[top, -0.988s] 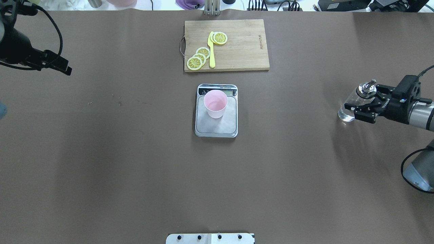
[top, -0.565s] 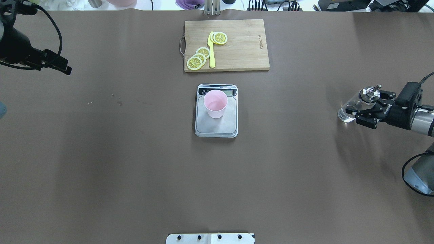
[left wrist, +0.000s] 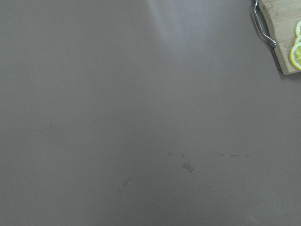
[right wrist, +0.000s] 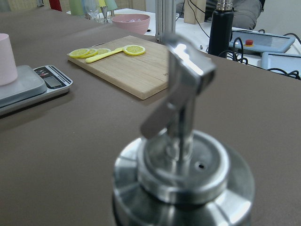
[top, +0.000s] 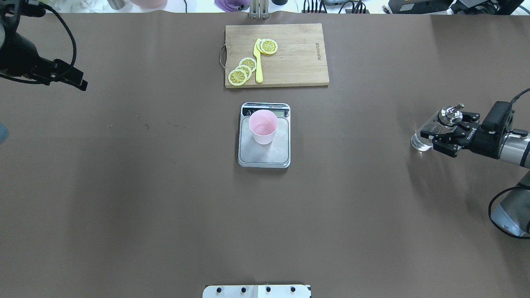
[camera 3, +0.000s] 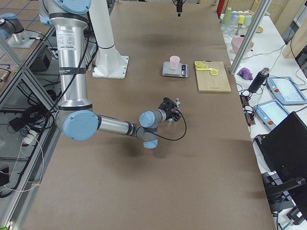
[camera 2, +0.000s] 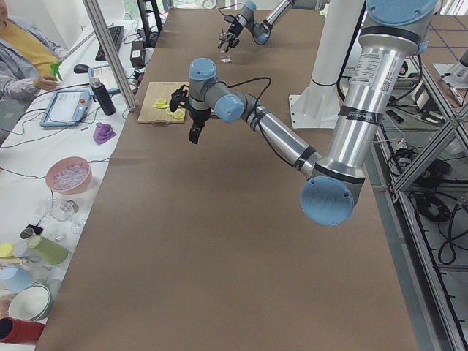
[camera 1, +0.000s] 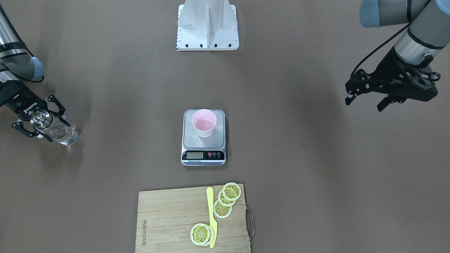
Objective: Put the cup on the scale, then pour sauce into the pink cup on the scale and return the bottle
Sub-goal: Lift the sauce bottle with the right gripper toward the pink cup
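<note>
The pink cup (top: 263, 126) stands upright on the steel scale (top: 263, 155) at the table's middle, also in the front-facing view as cup (camera 1: 204, 123) on scale (camera 1: 203, 155). The glass bottle (camera 1: 58, 131) with its metal pourer cap (right wrist: 183, 169) stands on the table at my far right, clear sauce (camera 1: 65, 136) inside. My right gripper (top: 439, 133) is shut on the bottle (top: 419, 141) at mid height. My left gripper (camera 1: 364, 104) hangs open and empty above the far left of the table, far from the scale.
A wooden cutting board (top: 298, 62) with lemon slices (top: 242, 71) and a yellow knife (top: 258, 62) lies beyond the scale. The robot's base plate (top: 256, 291) sits at the near edge. Small stains (left wrist: 188, 166) mark the mat on the left. A person (camera 2: 22, 55) sits beyond the far edge.
My right gripper has come down slightly and closed on the bottle, which has stood on the table all along. The left arm, cup and scale have not moved.
</note>
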You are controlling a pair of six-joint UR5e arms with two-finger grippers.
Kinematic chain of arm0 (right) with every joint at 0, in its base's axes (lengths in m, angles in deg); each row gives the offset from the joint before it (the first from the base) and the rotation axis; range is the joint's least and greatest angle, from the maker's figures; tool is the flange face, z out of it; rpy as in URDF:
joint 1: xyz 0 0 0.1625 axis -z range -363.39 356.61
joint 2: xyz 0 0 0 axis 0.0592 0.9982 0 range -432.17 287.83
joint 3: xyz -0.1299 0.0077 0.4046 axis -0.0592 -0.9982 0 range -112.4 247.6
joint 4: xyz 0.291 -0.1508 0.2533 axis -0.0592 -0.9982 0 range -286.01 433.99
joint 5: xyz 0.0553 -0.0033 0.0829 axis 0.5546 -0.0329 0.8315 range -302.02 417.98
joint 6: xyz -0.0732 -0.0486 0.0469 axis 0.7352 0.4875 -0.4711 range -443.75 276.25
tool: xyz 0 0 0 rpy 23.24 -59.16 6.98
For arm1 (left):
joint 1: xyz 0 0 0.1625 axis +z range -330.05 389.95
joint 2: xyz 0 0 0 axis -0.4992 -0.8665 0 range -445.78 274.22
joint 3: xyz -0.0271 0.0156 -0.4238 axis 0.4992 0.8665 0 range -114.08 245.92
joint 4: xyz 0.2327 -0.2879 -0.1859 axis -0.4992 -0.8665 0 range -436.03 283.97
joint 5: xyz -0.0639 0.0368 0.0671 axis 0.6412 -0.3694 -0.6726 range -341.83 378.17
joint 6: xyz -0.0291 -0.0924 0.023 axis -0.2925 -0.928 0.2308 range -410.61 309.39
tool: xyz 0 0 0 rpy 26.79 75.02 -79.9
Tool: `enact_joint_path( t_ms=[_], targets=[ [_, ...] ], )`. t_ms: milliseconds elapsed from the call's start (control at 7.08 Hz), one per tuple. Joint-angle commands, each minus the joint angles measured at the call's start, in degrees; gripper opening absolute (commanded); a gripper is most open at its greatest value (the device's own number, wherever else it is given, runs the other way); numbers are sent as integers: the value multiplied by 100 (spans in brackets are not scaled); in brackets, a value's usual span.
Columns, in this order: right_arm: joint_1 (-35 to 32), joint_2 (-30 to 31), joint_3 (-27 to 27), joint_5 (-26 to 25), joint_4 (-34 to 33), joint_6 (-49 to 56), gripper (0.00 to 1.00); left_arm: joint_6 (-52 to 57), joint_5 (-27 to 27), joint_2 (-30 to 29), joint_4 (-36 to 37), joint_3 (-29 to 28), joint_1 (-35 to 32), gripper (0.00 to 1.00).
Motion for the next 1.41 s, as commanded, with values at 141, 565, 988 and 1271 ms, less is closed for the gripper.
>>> enact_joint_path(
  t_ms=[141,565,988,1271],
  targets=[
    [-7,-389,33,-81,-282,-125,0,0,7,-2,2,24,-12,97],
    [-7,-373,1161,-72,-1585,-388,0,0,7,15,11,59,-20,97],
    [526,-477,2580,-621,-3670,-188,0,0,7,-2,90,50,-12,97],
    [1649,-879,3282,-2174,-5510,-20,0,0,7,-2,90,33,-12,97]
  ],
)
